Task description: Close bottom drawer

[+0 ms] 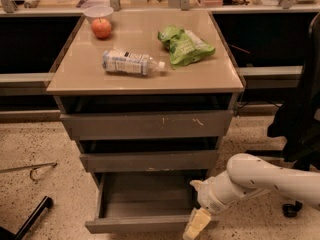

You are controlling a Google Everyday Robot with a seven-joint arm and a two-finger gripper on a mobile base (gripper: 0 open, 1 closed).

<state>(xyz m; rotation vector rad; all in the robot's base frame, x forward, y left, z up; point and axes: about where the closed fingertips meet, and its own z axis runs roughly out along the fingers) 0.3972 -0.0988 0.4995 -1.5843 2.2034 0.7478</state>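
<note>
Bottom drawer [145, 201]: pulled open. My gripper [197, 225]: at its front right corner; open.

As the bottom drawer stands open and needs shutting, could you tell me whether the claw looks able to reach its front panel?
Probably yes: the claw hangs at the right front corner of the bottom drawer, with nothing visible between them.
</note>
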